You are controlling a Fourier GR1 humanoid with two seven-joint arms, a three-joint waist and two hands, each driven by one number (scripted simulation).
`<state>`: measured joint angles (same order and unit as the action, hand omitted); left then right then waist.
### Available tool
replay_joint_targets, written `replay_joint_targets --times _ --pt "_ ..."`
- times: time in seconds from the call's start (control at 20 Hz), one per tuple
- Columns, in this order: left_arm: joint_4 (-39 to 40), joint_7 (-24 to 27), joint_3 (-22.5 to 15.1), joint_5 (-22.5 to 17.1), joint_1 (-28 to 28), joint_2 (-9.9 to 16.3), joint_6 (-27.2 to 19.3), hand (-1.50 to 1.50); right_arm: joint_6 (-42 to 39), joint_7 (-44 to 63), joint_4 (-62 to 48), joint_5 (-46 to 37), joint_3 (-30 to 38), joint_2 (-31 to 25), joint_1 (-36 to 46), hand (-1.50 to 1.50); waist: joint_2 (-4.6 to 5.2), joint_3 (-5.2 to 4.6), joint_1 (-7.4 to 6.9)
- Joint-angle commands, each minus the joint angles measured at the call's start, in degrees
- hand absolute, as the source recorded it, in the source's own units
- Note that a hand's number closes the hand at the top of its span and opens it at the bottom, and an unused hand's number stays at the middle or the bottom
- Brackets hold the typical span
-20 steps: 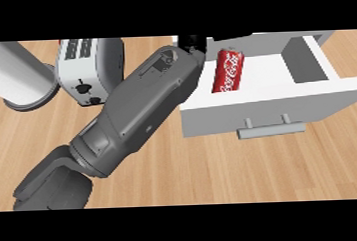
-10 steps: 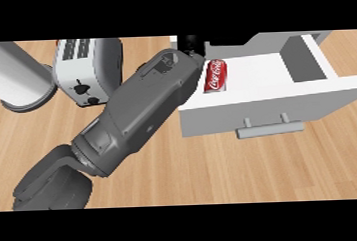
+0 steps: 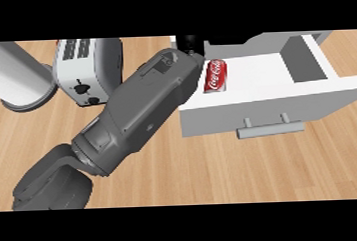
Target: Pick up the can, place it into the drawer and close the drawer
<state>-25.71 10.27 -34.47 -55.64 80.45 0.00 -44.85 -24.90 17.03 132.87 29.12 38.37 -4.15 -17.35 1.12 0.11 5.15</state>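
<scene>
A red can [image 3: 215, 75] lies on its side inside the open white drawer [image 3: 313, 95], near the drawer's left wall. My left forearm [image 3: 140, 111] runs from the lower left up to the drawer's back left corner. Only black parts of my left hand [image 3: 189, 42] show, from up and left of the can's top end to above and right of it; the rest is cut off at the view's upper edge. Whether it touches the can is not visible. The drawer's grey handle [image 3: 270, 128] faces me on its front panel. My right hand is out of view.
A silver toaster [image 3: 82, 71] stands left of the forearm. A large pale grey cylinder [image 3: 17, 80] stands at the far left. The wooden counter [image 3: 250, 170] stretches in front of the drawer.
The can has shifted a little left and down into the drawer and now lies flatter. My forearm has barely moved.
</scene>
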Motion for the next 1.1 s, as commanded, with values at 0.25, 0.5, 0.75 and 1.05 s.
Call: replay_joint_targets --times 0.25,0.5,0.75,1.05 --pt "-1.3 6.0 0.7 -3.1 -0.4 0.0 1.2 -1.5 -5.7 -9.6 3.4 -13.2 -1.5 -3.0 4.1 -1.5 0.21 0.01 -0.34" --pt "-2.5 6.1 -0.6 -3.8 1.8 0.0 -1.3 -1.5 -4.3 -11.4 6.5 -26.4 -7.5 -2.5 8.6 -1.5 0.07 -0.03 -1.93" --pt "0.1 5.4 1.3 -4.1 3.5 0.0 1.2 -1.5 -2.0 -11.9 4.2 -41.0 -16.2 -1.1 13.5 -1.5 -0.03 -0.07 -4.32" --pt "-1.5 4.2 1.3 -4.6 2.4 0.0 0.9 -1.5 1.8 -12.9 -2.3 -58.4 -27.2 -2.1 21.0 -1.5 -0.31 -0.13 -5.53"
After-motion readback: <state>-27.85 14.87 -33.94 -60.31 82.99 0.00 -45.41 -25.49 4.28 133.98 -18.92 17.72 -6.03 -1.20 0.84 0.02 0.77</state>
